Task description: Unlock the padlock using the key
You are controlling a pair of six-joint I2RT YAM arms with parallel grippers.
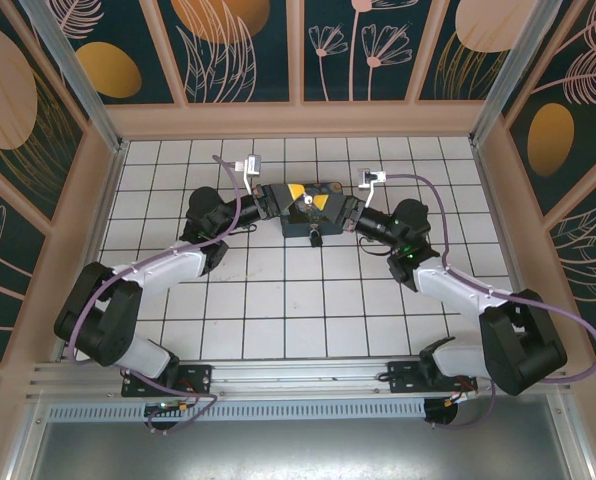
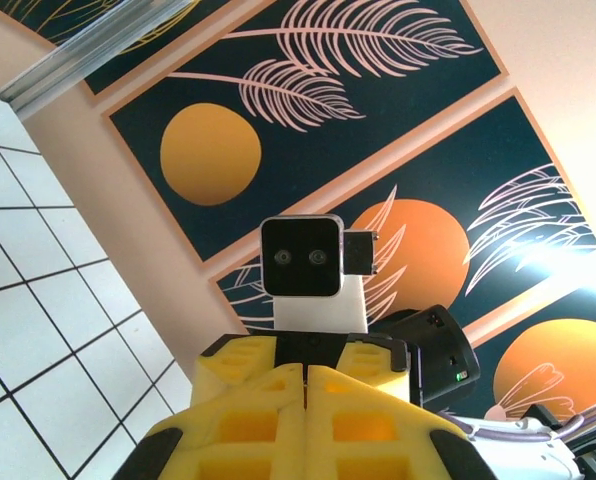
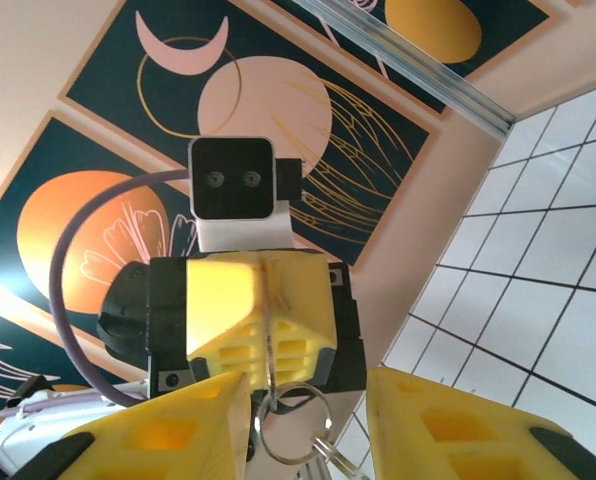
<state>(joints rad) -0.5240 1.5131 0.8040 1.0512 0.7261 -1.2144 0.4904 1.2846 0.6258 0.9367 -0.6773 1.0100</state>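
Over the middle of the table my left gripper (image 1: 298, 205) and right gripper (image 1: 325, 208) meet tip to tip. In the right wrist view the left gripper's yellow fingers (image 3: 223, 320) are pressed together on a thin metal key (image 3: 269, 335), seen edge-on. A silvery key ring (image 3: 327, 425) hangs from its lower end. My right gripper (image 3: 306, 388) stands open, one finger on each side of that ring and just short of the left fingertips. In the left wrist view the left gripper (image 2: 306, 372) is shut, facing the right gripper (image 2: 306, 350). A small dark item (image 1: 315, 236) hangs below the fingers. I cannot tell whether it is the padlock.
The white tiled table (image 1: 278, 300) lies below both arms. Patterned dark walls (image 1: 248, 45) with a wooden frame enclose it at the back and both sides. Purple cables (image 1: 223, 215) loop along each forearm.
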